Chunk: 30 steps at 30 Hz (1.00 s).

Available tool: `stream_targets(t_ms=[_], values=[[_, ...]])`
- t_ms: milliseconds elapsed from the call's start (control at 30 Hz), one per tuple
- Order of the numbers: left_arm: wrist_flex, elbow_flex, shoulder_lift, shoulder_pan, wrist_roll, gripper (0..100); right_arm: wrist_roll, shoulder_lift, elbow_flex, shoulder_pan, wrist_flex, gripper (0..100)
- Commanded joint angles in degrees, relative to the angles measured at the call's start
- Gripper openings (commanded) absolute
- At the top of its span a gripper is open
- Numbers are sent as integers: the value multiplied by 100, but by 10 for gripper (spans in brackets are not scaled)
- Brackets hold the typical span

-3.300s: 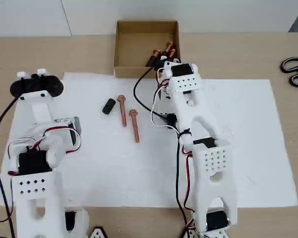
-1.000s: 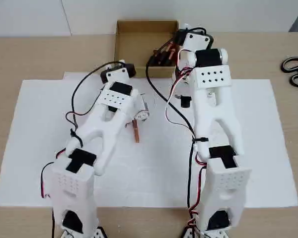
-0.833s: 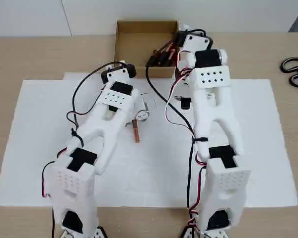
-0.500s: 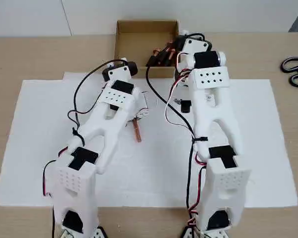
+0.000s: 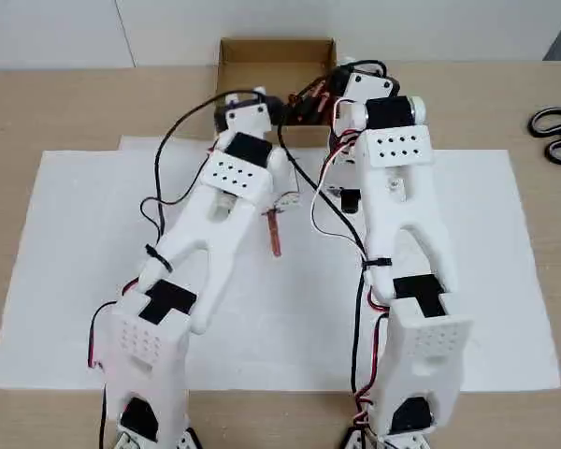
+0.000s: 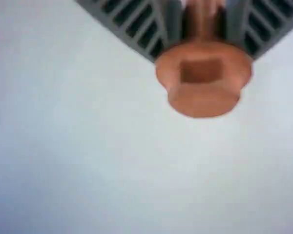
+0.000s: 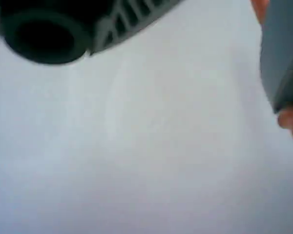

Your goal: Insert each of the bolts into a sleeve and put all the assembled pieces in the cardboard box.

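Left tool (image 6: 203, 24) clamped on copper bolt (image 6: 203, 78); right tool (image 7: 56, 17) clamped on black sleeve (image 7: 41, 38), both over white sheet (image 5: 477, 281)

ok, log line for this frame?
left tool shut on bolt | right tool shut on sleeve | cardboard box holds assembled pieces

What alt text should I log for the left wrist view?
A copper bolt, its head facing the camera, is clamped in the left gripper, between its grey ribbed fingers. A plain white sheet lies behind it.
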Motion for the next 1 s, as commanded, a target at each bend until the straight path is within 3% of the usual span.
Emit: stream_targets(t_ms=[0, 300, 600, 800, 967], values=[[554, -1174, -79, 9, -70, 6, -9, -435, -44, 13, 4, 4], [1266, -2967, -70, -571, -642, 6, 273, -1385, -18, -207, -31, 7], [1538, -3046, -79, -738, -633, 6, 185, -3292, 475, -321, -22, 7], [1538, -3020, -79, -738, -633, 6, 220, -5182, 2391, -382, -444, 7], [1538, -3020, -79, -721, -633, 6, 571, -7160, 5310, -40, -2413, 7]])
